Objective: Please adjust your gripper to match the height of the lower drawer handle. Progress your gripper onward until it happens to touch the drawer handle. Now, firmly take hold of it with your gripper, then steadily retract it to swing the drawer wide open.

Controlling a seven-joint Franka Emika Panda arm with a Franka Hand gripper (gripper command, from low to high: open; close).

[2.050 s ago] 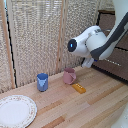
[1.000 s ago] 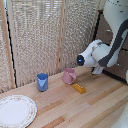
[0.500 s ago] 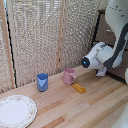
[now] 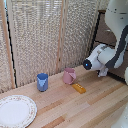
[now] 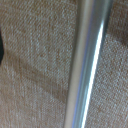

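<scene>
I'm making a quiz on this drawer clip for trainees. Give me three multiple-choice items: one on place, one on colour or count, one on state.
1. Where does the yellow block lie on the wooden table?
A. On the plate
B. Just toward the exterior view's right of the pink cup
C. Inside the blue cup

2. How many cups stand on the table?
A. One
B. Two
C. Four

3. How do the cups stand?
A. Upright
B. Tipped over
C. Stacked

Answers:
1 B: it lies by the pink cup, far from the plate.
2 B: only the pink cup and the blue cup show.
3 A: both open upward, apart.
</scene>
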